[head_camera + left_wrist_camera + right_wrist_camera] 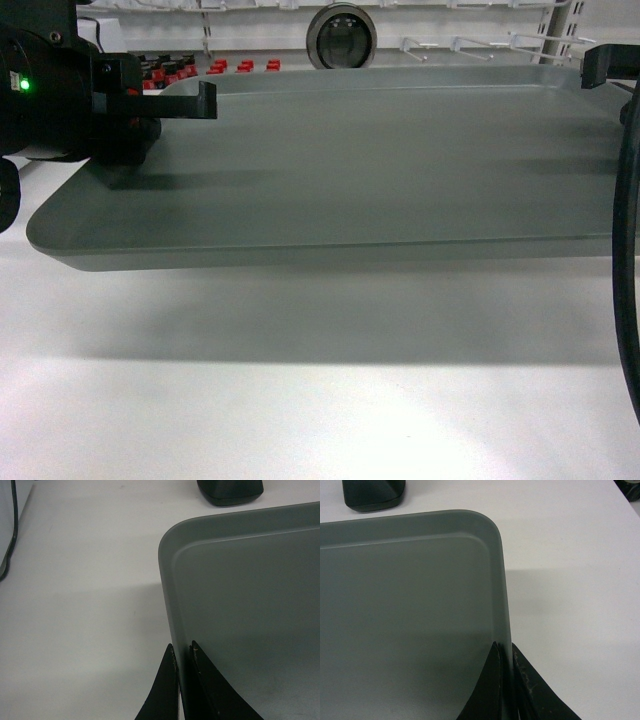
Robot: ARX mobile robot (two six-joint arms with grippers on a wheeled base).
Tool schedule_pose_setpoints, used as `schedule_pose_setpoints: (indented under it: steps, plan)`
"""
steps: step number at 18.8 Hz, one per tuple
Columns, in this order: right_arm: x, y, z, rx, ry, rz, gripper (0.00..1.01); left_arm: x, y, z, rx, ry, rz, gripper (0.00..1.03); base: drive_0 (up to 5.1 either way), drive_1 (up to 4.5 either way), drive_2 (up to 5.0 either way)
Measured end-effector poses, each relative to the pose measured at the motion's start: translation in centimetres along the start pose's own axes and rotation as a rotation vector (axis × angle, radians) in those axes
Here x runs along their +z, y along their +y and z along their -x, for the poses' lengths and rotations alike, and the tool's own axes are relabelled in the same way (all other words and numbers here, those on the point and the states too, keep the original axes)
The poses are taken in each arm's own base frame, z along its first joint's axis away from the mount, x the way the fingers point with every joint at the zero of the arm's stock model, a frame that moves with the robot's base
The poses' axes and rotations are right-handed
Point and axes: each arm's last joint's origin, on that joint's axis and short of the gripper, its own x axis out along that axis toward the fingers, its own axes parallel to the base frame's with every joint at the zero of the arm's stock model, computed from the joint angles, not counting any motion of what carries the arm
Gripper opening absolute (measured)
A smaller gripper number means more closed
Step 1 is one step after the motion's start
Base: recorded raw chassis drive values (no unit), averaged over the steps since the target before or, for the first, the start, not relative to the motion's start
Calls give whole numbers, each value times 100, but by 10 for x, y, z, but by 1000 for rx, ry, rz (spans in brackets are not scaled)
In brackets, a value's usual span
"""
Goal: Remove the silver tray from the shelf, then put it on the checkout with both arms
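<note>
Grey silver tray (350, 170) | L tool (182, 680) + R tool (506, 680) clamp rims | no text

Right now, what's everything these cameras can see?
silver tray: one, grey-silver, held above the white counter, shadow beneath.
checkout: one, plain white, under the tray.
dark object: one, black, on the counter beyond the tray's end.
round silver thing: one, behind the tray.
red items: several, on shelving behind.
left gripper: black, fingers pinching the tray's left rim.
right gripper: black, fingers pinching the right rim.
</note>
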Motion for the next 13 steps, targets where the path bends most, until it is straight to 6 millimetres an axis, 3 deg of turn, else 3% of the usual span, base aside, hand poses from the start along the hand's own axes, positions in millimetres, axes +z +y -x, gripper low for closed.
schedule_pose_setpoints:
  steps: [13]
  plan:
    - [0,0,0,-1,2,0,3,0,0,0,0,2,0,3,0,0,0]
